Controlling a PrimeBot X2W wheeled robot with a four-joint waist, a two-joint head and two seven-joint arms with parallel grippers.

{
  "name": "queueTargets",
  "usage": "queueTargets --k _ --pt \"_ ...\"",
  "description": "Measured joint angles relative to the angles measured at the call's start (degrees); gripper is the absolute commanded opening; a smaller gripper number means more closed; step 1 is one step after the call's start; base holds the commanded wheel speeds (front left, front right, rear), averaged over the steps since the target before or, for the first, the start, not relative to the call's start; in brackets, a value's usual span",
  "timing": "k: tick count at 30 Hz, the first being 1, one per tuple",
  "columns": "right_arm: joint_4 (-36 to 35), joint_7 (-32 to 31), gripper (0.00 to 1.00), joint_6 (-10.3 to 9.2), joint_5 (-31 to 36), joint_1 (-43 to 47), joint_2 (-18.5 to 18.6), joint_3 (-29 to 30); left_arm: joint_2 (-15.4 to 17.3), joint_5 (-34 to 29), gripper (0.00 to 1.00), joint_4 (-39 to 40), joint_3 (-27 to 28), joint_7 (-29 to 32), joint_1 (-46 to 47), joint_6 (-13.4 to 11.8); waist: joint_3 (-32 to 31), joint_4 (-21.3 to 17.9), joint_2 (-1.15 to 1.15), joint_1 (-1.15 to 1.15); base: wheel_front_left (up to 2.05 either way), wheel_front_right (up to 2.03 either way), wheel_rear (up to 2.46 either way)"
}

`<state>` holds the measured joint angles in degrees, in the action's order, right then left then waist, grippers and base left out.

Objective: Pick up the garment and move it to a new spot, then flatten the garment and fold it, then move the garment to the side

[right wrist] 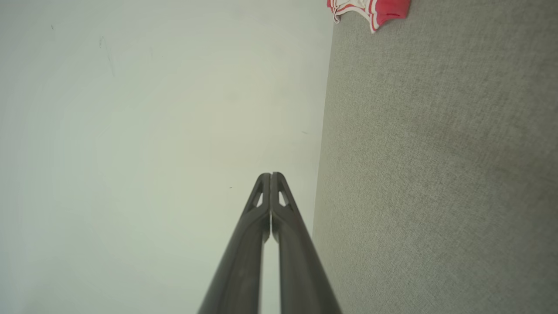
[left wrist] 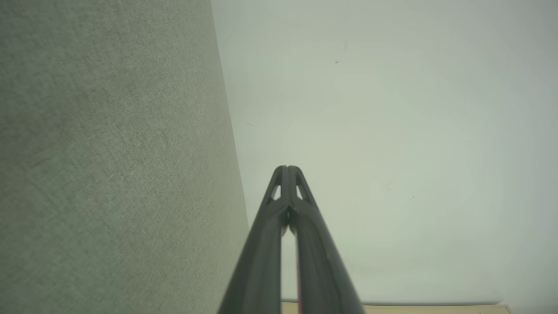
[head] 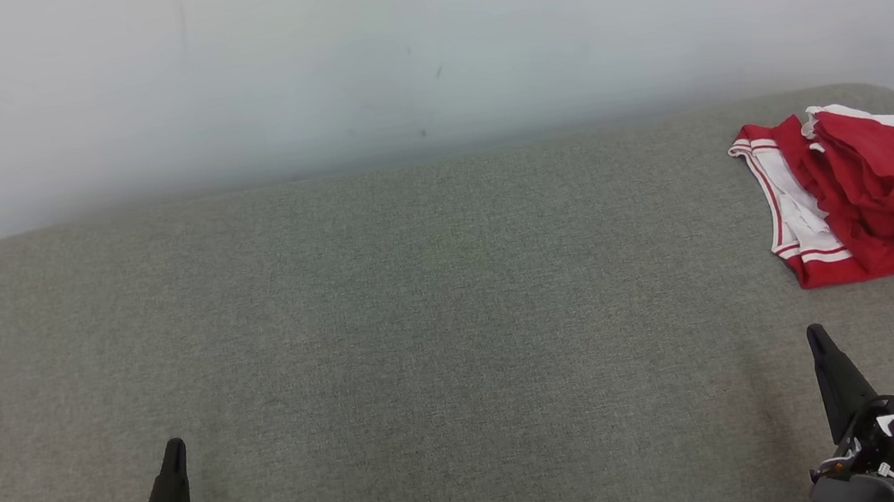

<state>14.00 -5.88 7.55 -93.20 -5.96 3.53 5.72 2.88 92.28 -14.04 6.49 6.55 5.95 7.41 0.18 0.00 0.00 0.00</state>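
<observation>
At the lower left of the head view, the left gripper (head: 173, 449) hangs well above the grey fabric surface (head: 457, 327) with its two dark fingers pressed together, nothing between them. Its own wrist view confirms this: the fingertips (left wrist: 282, 171) meet along their length, with a narrow slit of daylight further down the shanks. At the lower right the right gripper (head: 815, 335) sits the same way, closed on nothing, its tips (right wrist: 276, 176) touching in the right wrist view. Both point away from the robot, toward the pale wall (head: 420, 47) behind the surface.

The two grippers are well apart from each other, with a broad bare stretch of the grey fabric between and beyond them.

The garment (head: 873, 203) lies at the far right of that surface, beyond the right gripper and clear of it. It is red with white trim carrying thin red stripes (sports shorts, by the look of the banded hem), and it is bunched in a loose rumpled heap, not spread flat. Its right side runs past the picture's edge. In the right wrist view a corner of it shows at the top, on the grey fabric close to where the surface meets the wall.
</observation>
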Motion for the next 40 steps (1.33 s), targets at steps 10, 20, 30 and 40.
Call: queueTargets --k 10,20,30,40 --pt "0.02 -0.14 0.0 0.0 0.02 -0.01 -0.07 0.13 0.0 0.0 0.0 0.0 0.0 0.0 0.0 0.0 0.0 0.0 0.0 0.0 0.0 0.0 0.0" --pt "0.02 -0.16 0.0 0.0 0.19 -0.02 -0.15 0.21 0.0 0.0 0.0 0.0 0.0 0.0 0.0 0.0 0.0 0.0 0.0 0.0 0.0 0.0 0.0" --pt "0.0 -0.22 0.0 0.0 0.25 -0.02 -0.21 0.29 0.0 0.0 0.0 0.0 -0.01 0.0 0.01 0.01 0.0 0.0 0.0 0.0 0.0 0.0 0.0" --pt "0.01 -0.24 0.0 0.0 0.29 -0.02 -0.26 0.34 -0.01 0.01 0.0 0.0 0.0 0.0 0.01 0.01 0.0 0.0 0.0 0.0 0.0 0.0 0.0"
